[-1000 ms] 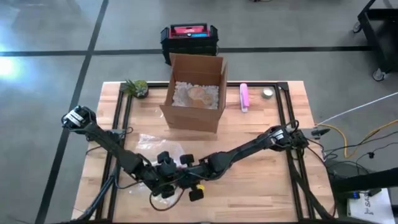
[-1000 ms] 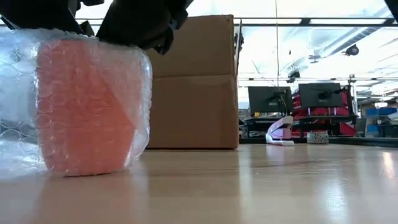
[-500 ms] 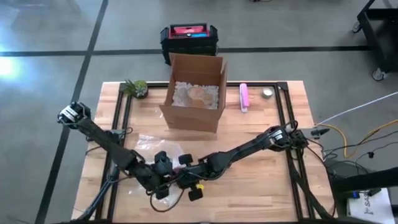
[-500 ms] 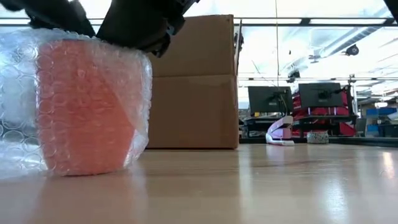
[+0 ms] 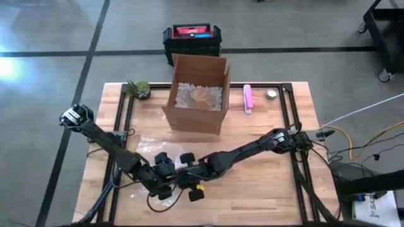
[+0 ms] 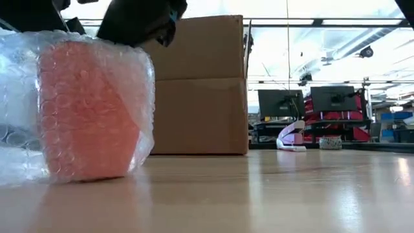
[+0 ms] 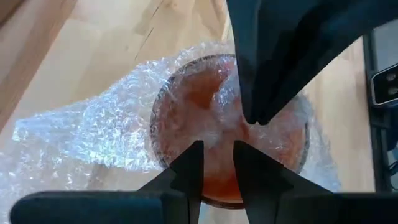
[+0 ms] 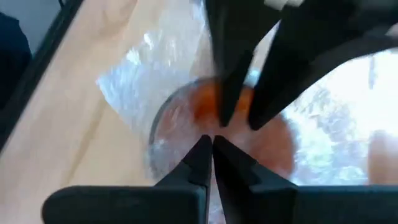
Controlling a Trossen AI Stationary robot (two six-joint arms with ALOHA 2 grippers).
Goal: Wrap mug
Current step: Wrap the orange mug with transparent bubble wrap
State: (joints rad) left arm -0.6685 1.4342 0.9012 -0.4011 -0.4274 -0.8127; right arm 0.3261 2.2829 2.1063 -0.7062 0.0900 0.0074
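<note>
An orange mug point(image 6: 87, 110) stands upright on the table near its front edge, left of the middle, with clear bubble wrap point(image 7: 93, 130) around its wall and over its mouth. Loose wrap trails on the table at its left. Both grippers point down over the mug's mouth point(image 7: 199, 112). My left gripper point(image 7: 217, 162) is open a narrow gap with nothing in it. My right gripper point(image 8: 211, 146) is shut, its tips point(image 7: 255, 115) at the wrap inside the rim. In the high view the two arms point(image 5: 163, 173) hide the mug. My left gripper holds nothing between its two fingers at the mug's mouth, coming from above and pointing down. My right gripper presses its shut fingertips down on the wrap point(image 7: 249, 127) lying in the mug's mouth, from above. The mug stays upright on its base.
An open cardboard box point(image 5: 197, 94) with packing fill stands at the far middle of the table. A small plant point(image 5: 137, 88) is at the far left, a pink object point(image 5: 248, 98) and a small round thing point(image 5: 271, 94) at the far right. The table's right half is bare wood.
Both grippers have risen a little above the mug and shifted slightly toward the far left. The wrapped mug has stayed standing in the same place.
</note>
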